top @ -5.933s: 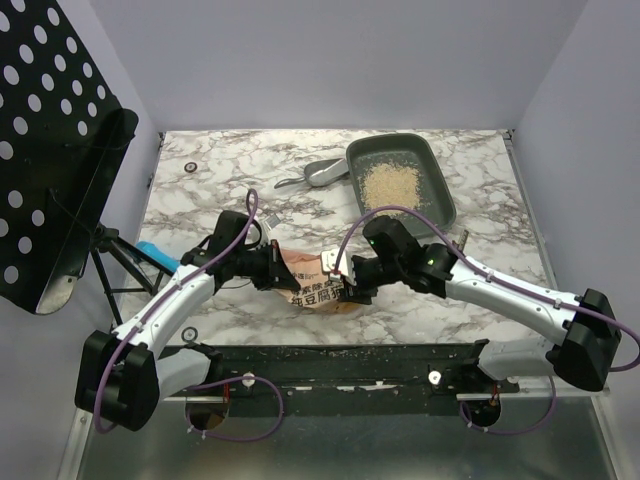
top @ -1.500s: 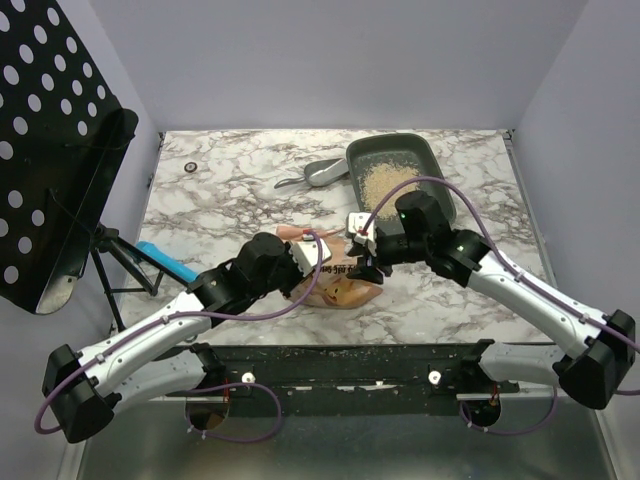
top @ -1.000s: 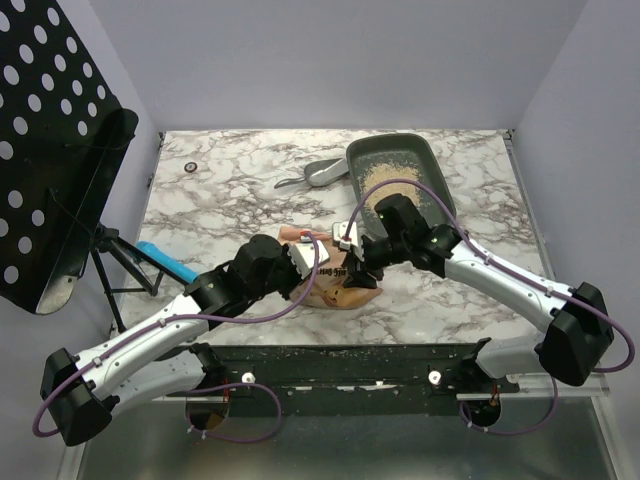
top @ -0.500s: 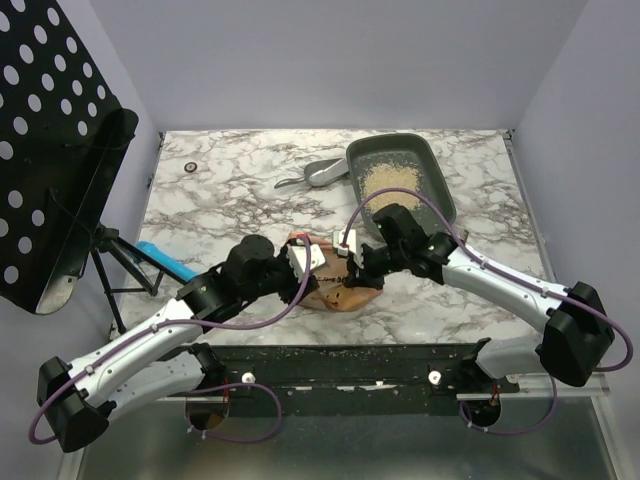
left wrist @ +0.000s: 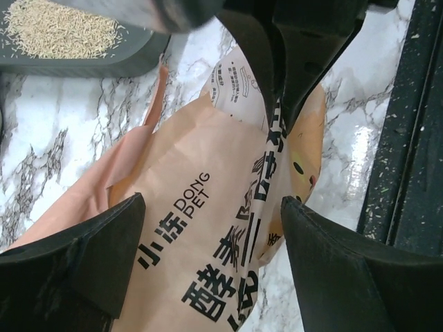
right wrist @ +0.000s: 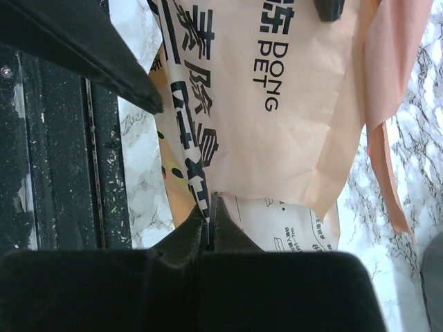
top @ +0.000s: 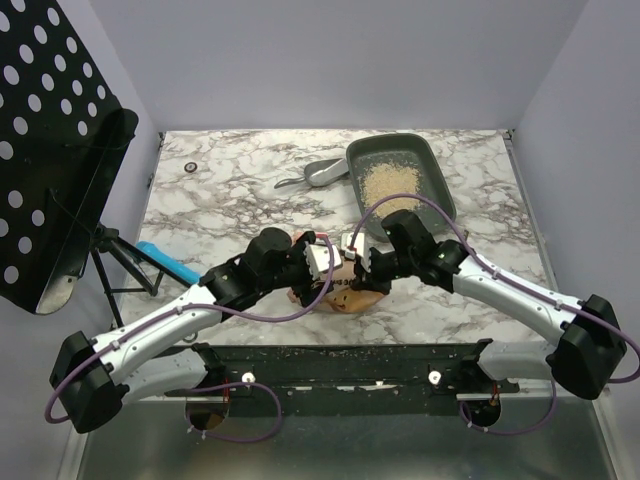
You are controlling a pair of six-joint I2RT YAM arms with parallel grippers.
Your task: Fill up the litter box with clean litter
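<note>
Jaws check: right jaws pinch the bag (left wrist: pixel 208 173) edge, left jaws now spread wide over it, shifted toward frame centre. Probably needs a regrip before pouring into the litter box (top: pixel 432 160).

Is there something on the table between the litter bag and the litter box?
Nothing visible: only marble separates the bag from the litter box. The scoop lies left of the box, off that path.

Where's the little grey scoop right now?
In the top view, the small grey plastic scoop lies far back on the marble table, just left of the dark grey rectangular litter box.
</note>
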